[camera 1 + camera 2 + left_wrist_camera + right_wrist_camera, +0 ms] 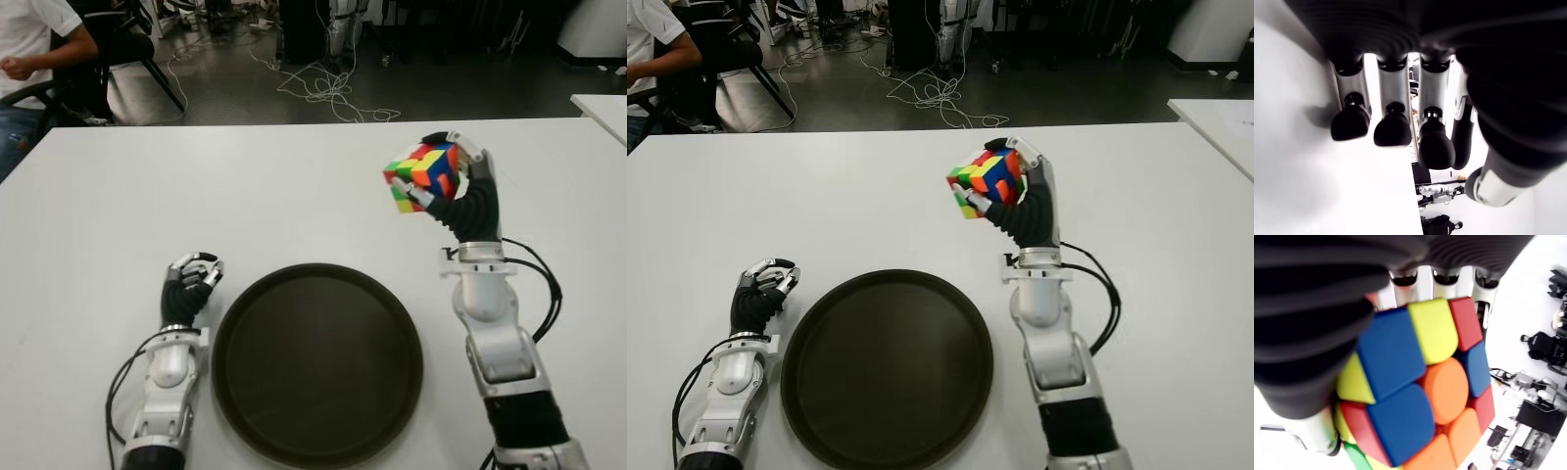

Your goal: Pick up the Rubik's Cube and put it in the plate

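Observation:
My right hand (453,178) holds the Rubik's Cube (421,176) lifted above the white table (294,196), beyond and to the right of the plate. Its fingers wrap the cube, whose blue, orange, yellow and red tiles (1415,382) fill the right wrist view. The dark round plate (317,362) lies at the table's near edge, with nothing in it. My left hand (192,279) shows just left of the plate with its fingers (1393,127) curled and holding nothing.
A seated person (34,49) and a chair are beyond the table's far left corner. Cables (328,93) trail over the floor behind the table. Another white table edge (602,108) shows at the far right.

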Robot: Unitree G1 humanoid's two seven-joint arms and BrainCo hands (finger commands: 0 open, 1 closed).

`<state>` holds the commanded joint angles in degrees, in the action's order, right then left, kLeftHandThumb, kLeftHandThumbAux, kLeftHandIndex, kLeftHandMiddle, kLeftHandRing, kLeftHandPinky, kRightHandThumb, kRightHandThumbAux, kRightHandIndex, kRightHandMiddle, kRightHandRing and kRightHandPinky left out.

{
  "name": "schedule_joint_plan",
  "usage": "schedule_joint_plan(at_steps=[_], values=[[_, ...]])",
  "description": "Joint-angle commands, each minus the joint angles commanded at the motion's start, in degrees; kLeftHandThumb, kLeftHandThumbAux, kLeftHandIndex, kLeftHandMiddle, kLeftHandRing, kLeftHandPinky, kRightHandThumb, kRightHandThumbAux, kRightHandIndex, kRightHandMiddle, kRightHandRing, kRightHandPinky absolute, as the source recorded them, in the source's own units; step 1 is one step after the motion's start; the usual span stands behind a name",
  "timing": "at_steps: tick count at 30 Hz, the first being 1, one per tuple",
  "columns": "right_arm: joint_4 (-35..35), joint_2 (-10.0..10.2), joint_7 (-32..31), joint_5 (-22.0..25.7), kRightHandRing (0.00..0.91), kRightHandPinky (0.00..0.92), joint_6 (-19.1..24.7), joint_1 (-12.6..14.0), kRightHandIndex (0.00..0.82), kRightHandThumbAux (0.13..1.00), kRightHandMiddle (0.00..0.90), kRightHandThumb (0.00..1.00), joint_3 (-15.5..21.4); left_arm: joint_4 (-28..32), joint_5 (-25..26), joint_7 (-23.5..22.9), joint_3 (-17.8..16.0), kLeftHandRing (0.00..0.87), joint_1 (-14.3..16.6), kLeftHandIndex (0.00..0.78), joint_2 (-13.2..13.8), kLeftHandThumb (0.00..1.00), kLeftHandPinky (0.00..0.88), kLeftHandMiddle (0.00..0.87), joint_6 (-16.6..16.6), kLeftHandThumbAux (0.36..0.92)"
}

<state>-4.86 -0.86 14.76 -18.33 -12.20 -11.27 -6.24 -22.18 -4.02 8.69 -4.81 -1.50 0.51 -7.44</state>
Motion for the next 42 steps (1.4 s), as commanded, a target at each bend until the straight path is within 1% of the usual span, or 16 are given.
schedule_joint_plan(at_steps=[5,10,14,17,19,20,22,24,26,28,30,32,35,38,40,42], values=[[-0.4,0.6,-0.7,-0.3,0.845,0.835,-0.8,0.4,0.752,0.809,0.842,0.355,-1.2,-0.1,0.1,0.4,-0.1,0.813,0.1,0.444,-0.2,0.707,0.79,0.805,-0.1,0.707],[-0.4,0.3,-3.5,0.1,0.841,0.832,-1.7,0.3,0.735,0.802,0.835,0.334,-2.9,-1.2,0.5,-0.2,-0.2,0.811,0.3,0.443,-0.1,0.707,0.786,0.803,-1.8,0.707],[1.7,1.2,-3.7,-1.4,0.842,0.834,-2.2,-0.3,0.731,0.799,0.835,0.32,-5.0,-1.7,0.4,-0.5,0.0,0.811,0.3,0.443,0.2,0.706,0.787,0.803,-2.4,0.708],[2.4,1.3,-3.9,-1.7,0.844,0.837,-3.0,-0.2,0.738,0.799,0.841,0.316,-5.9,-1.8,0.3,-0.6,0.0,0.812,0.3,0.443,0.3,0.705,0.785,0.804,-2.6,0.708],[2.6,1.4,-4.2,-1.7,0.848,0.842,-3.6,0.1,0.744,0.797,0.847,0.312,-6.6,-1.9,0.3,-0.6,0.0,0.813,0.3,0.443,0.4,0.705,0.785,0.805,-2.6,0.708],[2.0,1.7,-4.7,-1.9,0.85,0.846,-3.8,0.6,0.747,0.796,0.85,0.308,-7.7,-1.9,0.3,-0.5,0.0,0.813,0.4,0.443,0.4,0.705,0.786,0.806,-2.6,0.708],[1.3,2.0,-5.4,-2.1,0.853,0.848,-3.8,1.1,0.759,0.801,0.854,0.276,-8.9,-2.0,0.2,-0.4,-0.1,0.814,0.4,0.443,0.3,0.705,0.787,0.807,-2.5,0.708],[-0.9,1.4,-8.8,-1.2,0.855,0.847,-2.1,1.7,0.765,0.807,0.855,0.242,-10.7,-1.7,0.3,-0.1,-0.2,0.814,0.3,0.443,0.1,0.705,0.788,0.807,-2.3,0.708],[-2.4,0.3,-12.7,0.1,0.854,0.845,-0.3,1.6,0.772,0.819,0.853,0.18,-11.7,-1.4,0.4,0.0,-0.2,0.813,0.2,0.443,0.0,0.706,0.789,0.806,-2.2,0.707],[-3.3,-1.3,-17.3,1.5,0.853,0.843,2.1,1.1,0.772,0.825,0.851,0.154,-12.3,-1.2,0.2,0.3,-0.2,0.813,0.1,0.444,-0.1,0.706,0.791,0.804,-2.1,0.707],[-4.5,-3.4,-22.7,2.5,0.851,0.84,5.5,0.4,0.769,0.83,0.849,0.139,-13.0,-1.2,-0.1,0.7,-0.1,0.813,0.2,0.444,-0.1,0.706,0.792,0.802,-2.1,0.707],[-5.7,-5.6,-27.6,2.2,0.846,0.833,8.8,-0.6,0.755,0.839,0.841,0.12,-13.9,-1.3,-0.4,1.1,0.0,0.813,0.2,0.444,-0.1,0.706,0.794,0.8,-2.2,0.707],[-7.2,-9.4,-34.2,-0.4,0.837,0.822,11.7,-2.3,0.719,0.854,0.828,0.092,-16.0,-1.2,-0.7,1.6,0.0,0.813,0.2,0.443,-0.3,0.705,0.795,0.797,-2.2,0.708],[-8.2,-12.7,-39.5,-3.3,0.831,0.815,13.3,-4.1,0.683,0.871,0.816,0.043,-18.5,-0.9,-0.9,2.2,0.0,0.814,0.2,0.443,-0.7,0.704,0.796,0.798,-2.0,0.708],[-8.6,-14.1,-42.0,-4.8,0.826,0.806,13.9,-5.2,0.673,0.879,0.809,0.022,-19.9,-0.8,-1.0,2.6,0.0,0.815,0.3,0.443,-0.9,0.703,0.798,0.799,-1.9,0.708],[-8.8,-14.9,-43.4,-6.1,0.82,0.795,14.1,-5.9,0.677,0.887,0.805,0.008,-20.9,-0.6,-1.2,3.0,0.0,0.818,0.2,0.443,-1.0,0.703,0.802,0.802,-1.9,0.707]])
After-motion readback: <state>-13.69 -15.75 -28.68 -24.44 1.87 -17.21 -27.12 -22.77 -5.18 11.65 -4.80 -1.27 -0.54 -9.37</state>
